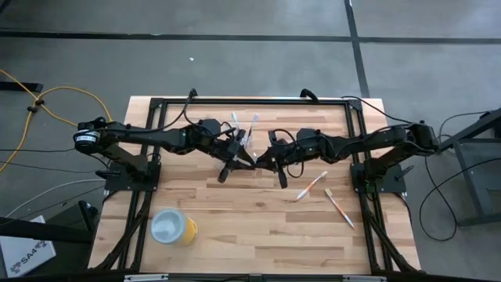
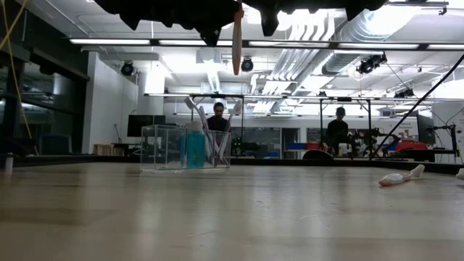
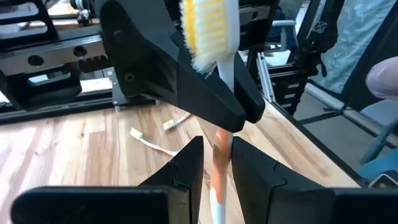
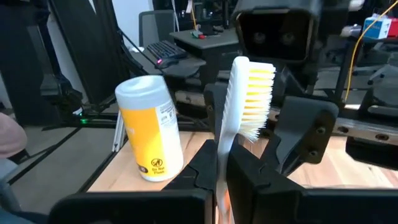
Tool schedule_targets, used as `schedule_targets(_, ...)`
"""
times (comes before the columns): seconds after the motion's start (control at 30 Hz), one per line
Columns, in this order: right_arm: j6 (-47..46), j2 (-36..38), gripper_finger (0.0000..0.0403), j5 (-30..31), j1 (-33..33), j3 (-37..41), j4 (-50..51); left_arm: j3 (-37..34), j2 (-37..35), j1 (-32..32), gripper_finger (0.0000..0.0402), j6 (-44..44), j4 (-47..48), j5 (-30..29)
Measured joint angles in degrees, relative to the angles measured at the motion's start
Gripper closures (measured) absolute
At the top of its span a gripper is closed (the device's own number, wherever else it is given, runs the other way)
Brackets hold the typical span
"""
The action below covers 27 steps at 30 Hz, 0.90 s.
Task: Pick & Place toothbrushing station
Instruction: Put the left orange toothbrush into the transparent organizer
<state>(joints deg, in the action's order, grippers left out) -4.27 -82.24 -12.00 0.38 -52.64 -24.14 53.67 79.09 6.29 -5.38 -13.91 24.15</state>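
Figure: both arms met above the table (image 1: 235,235), just on the near side of the clear plastic cup (image 2: 185,148), in what read as a handover of one toothbrush (image 4: 239,118). The right gripper (image 4: 222,167) had its fingers clamped on the white neck, the yellow bristle head standing up between the two arms. The left gripper (image 3: 216,163) had its fingers set either side of the orange part of the handle; whether they pressed it or only flanked it could not be told. In the low view the handle hung well above the wood, clear of the cup.

The cup already held a blue tube (image 2: 194,150) and other brushes. Two more toothbrushes (image 1: 311,186) lay on the table to the right of the cup, and the yellow wipes tub stood well apart, near the front edge.

Judged advice: only one gripper should let go once the other held firmly; the brush should then be kept upright over the cup's opening and lowered handle first, avoiding the brushes standing there.
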Motion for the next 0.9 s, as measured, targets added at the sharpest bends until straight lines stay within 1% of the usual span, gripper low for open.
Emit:
schedule_targets(0.3,-0.2,0.0,0.0394,-0.1,0.0,0.0,-1.0,1.2,1.2,-0.8,0.0327,-0.3,-1.9,-0.3)
schedule_targets(0.53,-0.4,0.0,0.0394,-0.1,0.0,0.0,-0.1,1.2,1.4,-1.3,0.0329,2.4,-2.5,-0.5)
schedule_targets(0.63,-0.4,0.0,0.0394,-0.1,0.0,0.0,0.1,1.2,1.4,-1.3,0.0345,3.9,-2.5,-1.8)
schedule_targets(0.77,-0.6,0.0,0.0394,-0.1,0.0,0.0,0.2,1.2,1.4,-1.4,0.0383,3.9,-2.5,-1.8)
schedule_targets(0.9,-1.6,0.0,0.0391,-0.1,0.0,0.0,0.2,1.2,1.4,-1.4,0.0386,3.7,-2.5,-1.8)
